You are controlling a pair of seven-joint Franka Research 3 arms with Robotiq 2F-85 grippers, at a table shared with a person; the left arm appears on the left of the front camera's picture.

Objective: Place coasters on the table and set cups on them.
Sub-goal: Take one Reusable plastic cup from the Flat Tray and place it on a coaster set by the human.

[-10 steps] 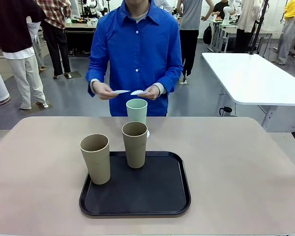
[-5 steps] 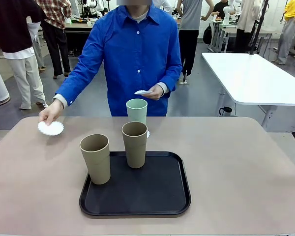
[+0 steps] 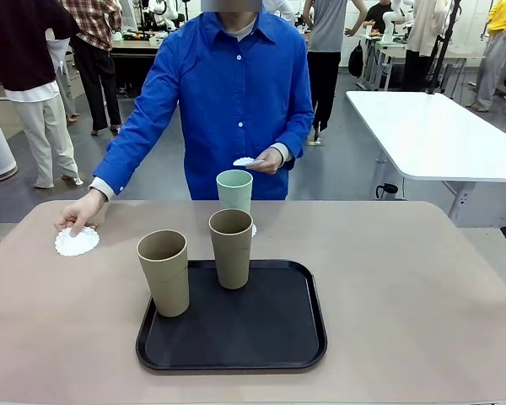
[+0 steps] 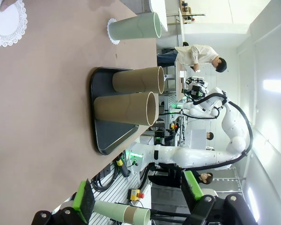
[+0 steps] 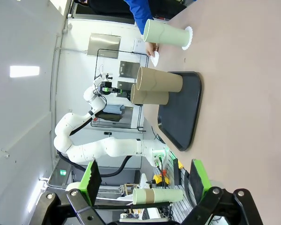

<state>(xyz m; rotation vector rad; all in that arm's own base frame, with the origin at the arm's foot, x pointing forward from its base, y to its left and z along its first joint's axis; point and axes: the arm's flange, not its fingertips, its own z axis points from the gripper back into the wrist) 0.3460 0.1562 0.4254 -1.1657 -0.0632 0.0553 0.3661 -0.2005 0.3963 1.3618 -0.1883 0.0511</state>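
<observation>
The left end effector and right end effector hang released. A coaster lies at ten o'clock of the tray, touched by the person's hand. A tan cup set down skewed could shove it aside.

My front camera looks from my side across the large beige-tan matte table at the person opposite, while both wrist cameras, rolled sideways and low, share its black rounded rectangular tray from opposite flanks.

The beige table bears a black tray, a coaster at its left, and a second coaster under the mint cup.
</observation>
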